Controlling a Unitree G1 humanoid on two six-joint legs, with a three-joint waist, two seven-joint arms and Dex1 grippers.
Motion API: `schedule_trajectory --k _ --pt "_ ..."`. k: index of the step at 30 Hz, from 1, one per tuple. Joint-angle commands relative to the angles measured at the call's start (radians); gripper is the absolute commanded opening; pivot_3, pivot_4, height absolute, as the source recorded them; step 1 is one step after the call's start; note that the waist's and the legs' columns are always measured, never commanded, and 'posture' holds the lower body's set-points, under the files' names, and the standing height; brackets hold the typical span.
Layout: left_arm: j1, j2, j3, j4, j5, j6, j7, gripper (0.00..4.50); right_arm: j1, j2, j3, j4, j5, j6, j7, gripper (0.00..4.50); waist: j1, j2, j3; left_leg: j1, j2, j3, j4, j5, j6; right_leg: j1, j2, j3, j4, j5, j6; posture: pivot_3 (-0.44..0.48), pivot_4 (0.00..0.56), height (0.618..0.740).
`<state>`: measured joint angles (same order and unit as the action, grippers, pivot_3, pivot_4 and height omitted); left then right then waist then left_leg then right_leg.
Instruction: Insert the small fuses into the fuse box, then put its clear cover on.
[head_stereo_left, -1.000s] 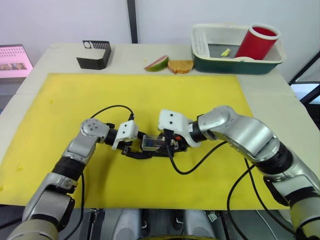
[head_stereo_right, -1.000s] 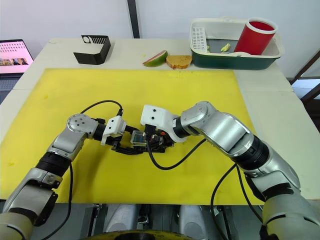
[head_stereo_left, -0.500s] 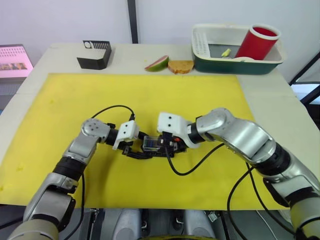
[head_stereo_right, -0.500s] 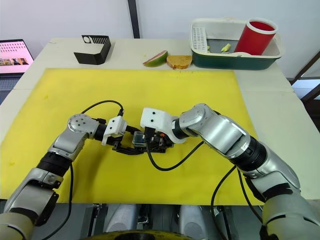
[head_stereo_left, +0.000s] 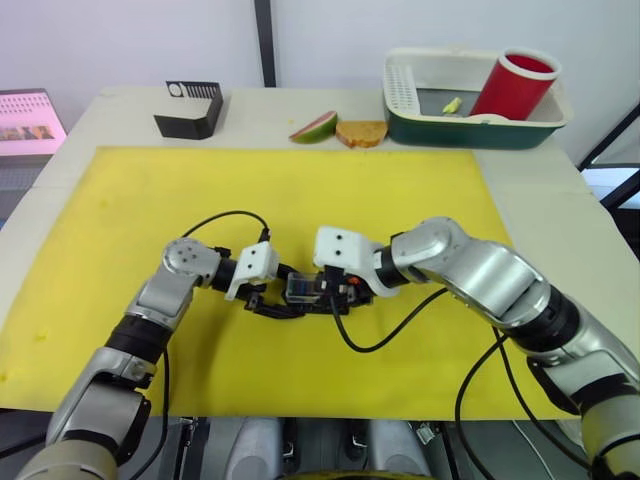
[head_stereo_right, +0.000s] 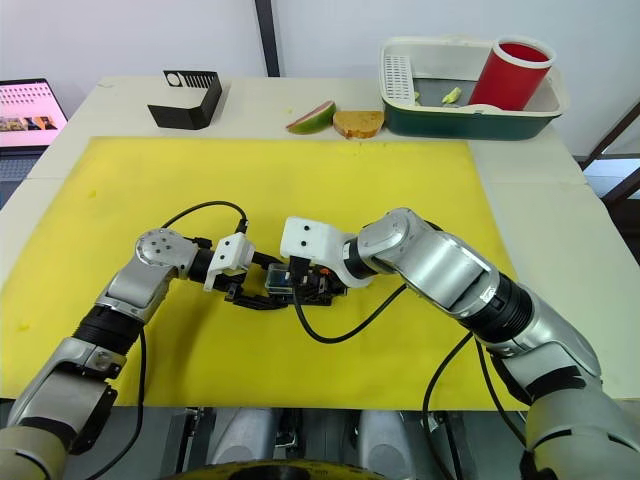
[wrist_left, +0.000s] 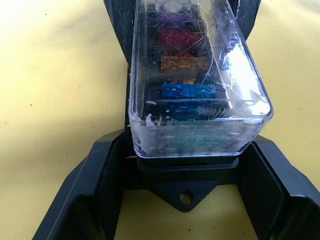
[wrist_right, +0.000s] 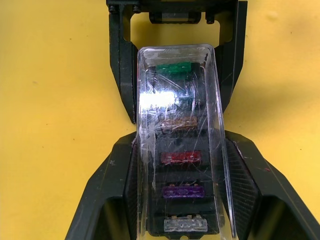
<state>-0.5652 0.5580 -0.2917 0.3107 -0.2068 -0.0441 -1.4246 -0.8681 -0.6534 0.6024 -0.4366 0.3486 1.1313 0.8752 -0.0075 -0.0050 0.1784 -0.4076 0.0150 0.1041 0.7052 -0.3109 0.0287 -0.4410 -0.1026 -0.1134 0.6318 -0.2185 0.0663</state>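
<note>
Mid-frame on the yellow mat (head_stereo_left: 400, 200), the clear cover (wrist_right: 177, 145) sits over the fuse box (wrist_left: 150, 97) and fuses (wrist_right: 181, 158); left gripper (head_stereo_left: 262, 299) and right gripper (head_stereo_left: 322, 298) both spread apart around its ends

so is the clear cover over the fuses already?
Yes, the clear cover sits over the fuse box with the small fuses visible through it.

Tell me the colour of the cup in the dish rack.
Red. The cup stands in the dish rack, seen best in the right eye view.
</note>
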Motion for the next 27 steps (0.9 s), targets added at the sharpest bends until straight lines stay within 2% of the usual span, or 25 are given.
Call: schedule_trajectory --k 1,19,21,22,27 --pt "0.0 -0.003 0.006 -0.018 0.01 0.009 0.012 2.64 0.007 -0.012 0.01 -0.019 -0.002 0.003 0.015 1.7 0.0 0.0 0.0 0.0 0.0 0.0 0.0 0.0 0.0 0.0 0.0 0.0 0.0 0.0 0.0 0.0 0.15 0.74" --pt "0.011 -0.004 0.004 -0.032 0.013 0.011 0.016 2.64 0.005 0.002 -0.024 -0.024 0.021 0.005 0.02 1.7 0.0 0.0 0.0 0.0 0.0 0.0 0.0 0.0 0.0 0.0 0.0 0.0 0.0 0.0 0.0 0.0 0.15 0.74" --pt "0.012 -0.003 0.003 -0.032 0.014 0.01 0.014 2.64 0.004 0.007 -0.03 -0.024 0.024 0.007 0.019 2.73 0.0 0.0 0.0 0.0 0.0 0.0 0.0 0.0 0.0 0.0 0.0 0.0 0.0 0.0 0.0 0.0 0.15 0.74" --pt "0.013 -0.003 0.003 -0.032 0.014 0.01 0.013 2.64 0.003 0.007 -0.031 -0.026 0.024 0.002 0.021 3.08 0.0 0.0 0.0 0.0 0.0 0.0 0.0 0.0 0.0 0.0 0.0 0.0 0.0 0.0 0.0 0.0 0.15 0.74" --pt "0.011 -0.005 0.003 -0.027 0.016 0.01 0.014 2.64 0.006 0.008 -0.041 -0.032 0.029 -0.002 0.023 3.08 0.0 0.0 0.0 0.0 0.0 0.0 0.0 0.0 0.0 0.0 0.0 0.0 0.0 0.0 0.0 0.0 0.15 0.74"
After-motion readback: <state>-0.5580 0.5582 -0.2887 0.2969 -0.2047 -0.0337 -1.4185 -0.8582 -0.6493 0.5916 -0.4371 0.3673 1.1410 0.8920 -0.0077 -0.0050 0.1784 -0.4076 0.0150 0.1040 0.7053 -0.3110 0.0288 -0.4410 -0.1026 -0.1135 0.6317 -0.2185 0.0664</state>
